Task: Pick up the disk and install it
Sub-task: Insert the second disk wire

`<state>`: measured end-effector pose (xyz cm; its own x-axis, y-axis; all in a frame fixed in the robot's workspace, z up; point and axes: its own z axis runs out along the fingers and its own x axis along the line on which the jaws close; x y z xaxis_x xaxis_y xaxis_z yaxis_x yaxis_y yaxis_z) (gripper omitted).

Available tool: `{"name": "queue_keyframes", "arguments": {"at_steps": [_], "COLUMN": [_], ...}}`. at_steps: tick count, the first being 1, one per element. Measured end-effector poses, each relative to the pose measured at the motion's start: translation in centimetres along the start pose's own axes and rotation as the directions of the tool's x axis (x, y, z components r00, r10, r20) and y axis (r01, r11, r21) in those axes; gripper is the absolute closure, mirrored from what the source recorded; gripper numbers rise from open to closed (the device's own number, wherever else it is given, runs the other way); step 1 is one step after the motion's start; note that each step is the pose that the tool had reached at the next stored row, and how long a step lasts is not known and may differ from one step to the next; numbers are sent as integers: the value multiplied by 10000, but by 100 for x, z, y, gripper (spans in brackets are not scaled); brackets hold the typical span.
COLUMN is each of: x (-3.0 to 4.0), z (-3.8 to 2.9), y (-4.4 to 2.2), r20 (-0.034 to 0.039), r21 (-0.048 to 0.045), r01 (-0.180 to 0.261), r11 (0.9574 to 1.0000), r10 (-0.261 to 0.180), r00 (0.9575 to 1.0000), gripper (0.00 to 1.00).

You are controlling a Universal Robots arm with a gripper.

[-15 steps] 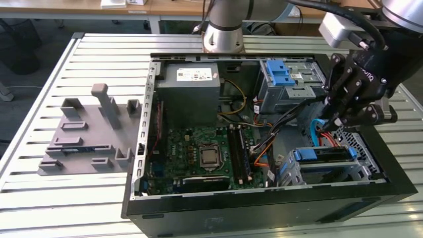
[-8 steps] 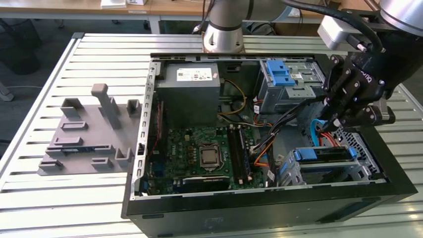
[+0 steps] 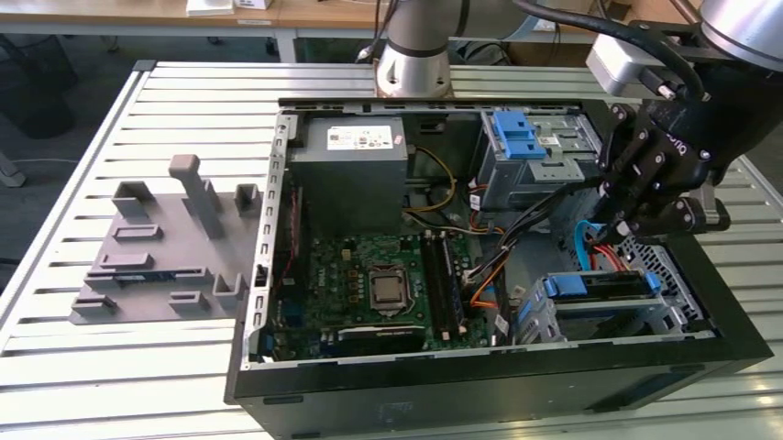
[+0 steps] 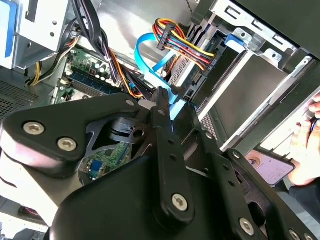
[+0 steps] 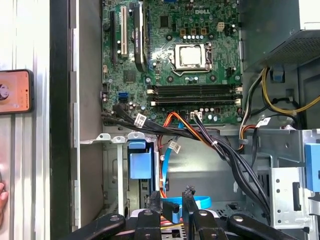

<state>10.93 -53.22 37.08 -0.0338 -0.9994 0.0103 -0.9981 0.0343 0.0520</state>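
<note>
Already the disk [image 3: 597,286] sits in its bright blue carrier inside the metal drive cage [image 3: 667,316], at the corner of the open computer case [image 3: 490,390] on the exterior view's right, toward the near edge. The first wrist view shows the carrier's blue end lodged in the cage slot.

The gripper [image 3: 624,229] hangs just above that cage and clear of the disk. Its fingers [image 5: 153,200] are part open around the dark plug of the light-blue data cable [image 3: 582,246] — both wrist views show the plug between the tips. From the plug the cable curves down into the case beside the cage, among a bundle of black, orange and yellow wires.

The motherboard [image 3: 380,275] lies flat in the middle of the case, with the grey power-supply box [image 3: 355,174] at its far side. A grey fixture [image 3: 159,247] stands on the slatted table [image 3: 73,367] on the exterior view's left, well apart from the case. A phone [image 5: 15,92] is held beside the case wall — and a person's hand [image 4: 306,132] is near the case in the second wrist view.
</note>
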Motion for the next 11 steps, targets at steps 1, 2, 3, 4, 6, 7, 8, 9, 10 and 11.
{"name": "queue_keyframes", "arguments": {"at_steps": [1, 2, 3, 4, 6, 7, 8, 9, 10, 11], "x": [0, 0, 0, 0, 0, 0, 0, 0, 0, 0], "z": [3, 5, 7, 10, 15, 17, 19, 21, 23, 25], "y": [0, 0, 0, 0, 0, -1, -1, -1, -1, -1], "r20": [1, 0, 0, 1, 2, 2, 2, 2, 2, 2], "r21": [12, 22, 27, 30, 36, 38, 40, 42, 44, 48], "r01": [-1, 0, 0, 0, -1, 0, 0, -1, -1, -1], "r11": [10000, 10000, 10000, 10000, 10000, 10000, 10000, 10000, 10000, 10000], "r10": [1, 0, 0, 0, 1, 0, 0, 1, 1, 1], "r00": [10000, 10000, 10000, 10000, 10000, 10000, 10000, 10000, 10000, 10000], "gripper": [69, 69, 69, 70, 76, 83, 83, 89, 89, 89]}}
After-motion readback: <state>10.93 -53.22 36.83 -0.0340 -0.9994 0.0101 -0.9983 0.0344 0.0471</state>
